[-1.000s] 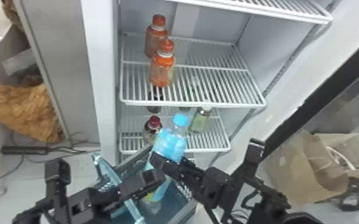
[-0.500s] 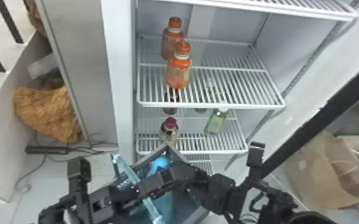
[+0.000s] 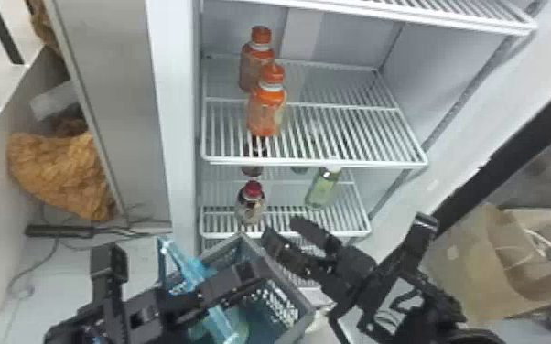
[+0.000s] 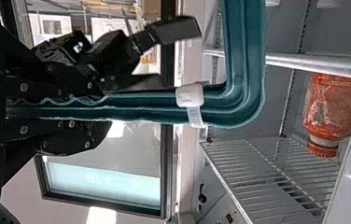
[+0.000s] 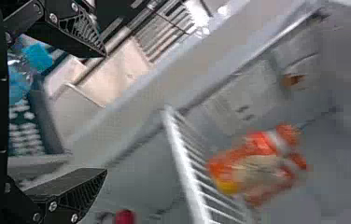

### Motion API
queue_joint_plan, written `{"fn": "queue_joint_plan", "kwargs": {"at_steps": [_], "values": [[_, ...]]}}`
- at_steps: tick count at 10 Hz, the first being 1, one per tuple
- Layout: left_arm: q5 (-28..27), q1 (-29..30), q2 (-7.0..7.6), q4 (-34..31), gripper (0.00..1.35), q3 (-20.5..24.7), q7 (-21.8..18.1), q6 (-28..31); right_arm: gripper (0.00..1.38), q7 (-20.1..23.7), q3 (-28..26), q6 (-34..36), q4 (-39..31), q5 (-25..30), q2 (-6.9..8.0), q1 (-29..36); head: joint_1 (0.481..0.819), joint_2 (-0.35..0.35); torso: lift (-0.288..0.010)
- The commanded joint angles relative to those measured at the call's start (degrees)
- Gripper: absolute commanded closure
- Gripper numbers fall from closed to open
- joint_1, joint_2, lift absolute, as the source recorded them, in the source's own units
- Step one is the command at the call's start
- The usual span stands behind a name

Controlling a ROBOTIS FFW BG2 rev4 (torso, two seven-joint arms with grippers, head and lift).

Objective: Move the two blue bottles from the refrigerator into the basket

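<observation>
While the left gripper [image 3: 248, 273] is closed on the basket's teal handle [image 4: 246, 51], the right gripper [image 3: 282, 227] hangs wide open near the basket [image 3: 286, 276], with nothing between its fingers. One blue bottle [image 5: 19, 81], with a blue cap, shows in the right wrist view in the basket, near the perforated side; the head view has the left arm [image 3: 146, 315] and handle across much of that space. Inside the refrigerator [image 3: 357, 39], two orange bottles [image 3: 266, 112] stand close together on the upper wire shelf [image 3: 361, 132] — one in front of the other. On a lower rack [image 3: 288, 224] are a red-capped dark bottle [image 3: 250, 206] and a green bottle [image 3: 322, 188] — well apart.
</observation>
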Motion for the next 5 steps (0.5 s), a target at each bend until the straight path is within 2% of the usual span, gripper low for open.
{"fn": "queue_joint_plan", "kwargs": {"at_steps": [1,3,5], "values": [[0.01,0.3,0.0,-0.01,1.2,0.09,0.0,0.0,0.19,-0.02,-0.5,-7.09,2.34,-1.36,0.15,0.89,0.695,-0.259,0.0],[0.01,0.58,0.0,-0.01,1.2,0.09,0.0,0.0,0.19,-0.02,-0.96,-14.83,3.46,-1.48,0.15,2.72,0.695,-0.288,0.0],[-0.1,1.0,0.0,-0.01,1.2,0.21,0.0,0.0,0.19,-0.02,-1.53,-22.0,4.73,-1.82,-0.47,6.23,0.695,-0.327,0.0]]}}
